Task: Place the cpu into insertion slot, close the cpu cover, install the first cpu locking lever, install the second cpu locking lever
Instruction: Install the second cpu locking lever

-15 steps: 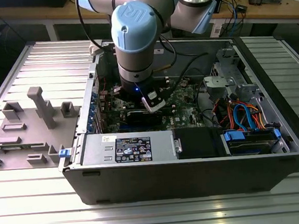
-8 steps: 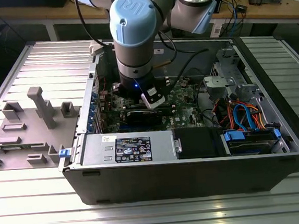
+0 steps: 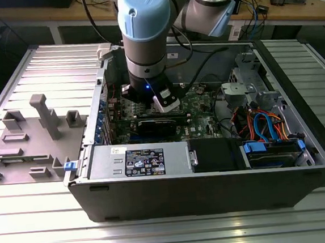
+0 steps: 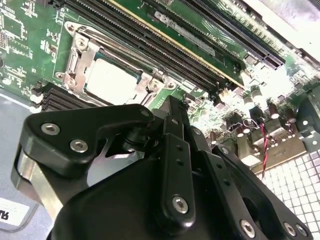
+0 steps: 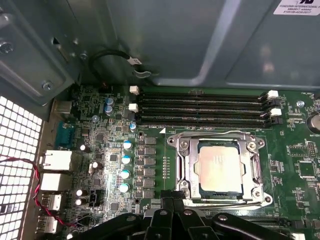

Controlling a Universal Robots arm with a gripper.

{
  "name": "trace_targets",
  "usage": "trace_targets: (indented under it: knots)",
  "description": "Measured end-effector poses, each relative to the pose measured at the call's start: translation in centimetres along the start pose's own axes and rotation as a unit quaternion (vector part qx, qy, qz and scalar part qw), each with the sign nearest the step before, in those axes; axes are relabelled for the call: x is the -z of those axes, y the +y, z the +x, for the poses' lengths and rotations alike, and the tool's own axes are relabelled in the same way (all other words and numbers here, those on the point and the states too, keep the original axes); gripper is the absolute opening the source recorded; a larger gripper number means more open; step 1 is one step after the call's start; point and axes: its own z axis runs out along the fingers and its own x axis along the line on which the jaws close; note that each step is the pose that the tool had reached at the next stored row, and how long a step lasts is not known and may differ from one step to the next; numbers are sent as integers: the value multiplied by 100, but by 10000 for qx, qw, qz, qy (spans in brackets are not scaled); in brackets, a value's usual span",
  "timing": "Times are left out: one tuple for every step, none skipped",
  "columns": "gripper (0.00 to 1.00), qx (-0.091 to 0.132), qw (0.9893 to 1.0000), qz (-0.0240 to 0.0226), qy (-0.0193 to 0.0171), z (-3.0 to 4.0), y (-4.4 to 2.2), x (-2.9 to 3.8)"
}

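Since the cpu (image 5: 220,167) lies flat in its socket with its silvery top showing through the square opening, the placing step looks done. The cpu cover (image 5: 187,165) is down around it like a frame, so closing looks done too. Thin metal rods run along two sides of the cover, but I cannot tell whether either locking lever is hooked home; I judge those two steps to be what is left.

From the exterior view's left, a grey fixture tray (image 3: 33,138) sits on the table beside the open computer case (image 3: 214,191). The arm (image 3: 142,21) reaches down into the middle of the case, and a drive cage (image 3: 270,146) with blue and orange cables fills the far end.

In the first wrist view, the rear port blocks (image 5: 55,160) and a red wire (image 5: 30,185) come first, then a row of small capacitors (image 5: 127,160), then the socket. The gripper (image 5: 169,201) has its fingers pressed together, pinching nothing I can see, with the tips just beside a corner of the cover.

Room is tight. The memory slots (image 5: 200,107) run close along one edge of the socket, with the grey case wall (image 5: 175,40) rising beyond them. In the second wrist view the gripper (image 4: 172,102) hovers near the cpu (image 4: 111,80), apart from it.
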Motion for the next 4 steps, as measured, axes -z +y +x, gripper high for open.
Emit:
trace_targets:
  knots:
    - [11, 0, 10000, 0, 0, 0, 0, 0]
    - [11, 0, 10000, 0, 0, 0, 0, 0]
    - [11, 0, 10000, 0, 0, 0, 0, 1]
    - [11, 0, 10000, 0, 0, 0, 0, 1]
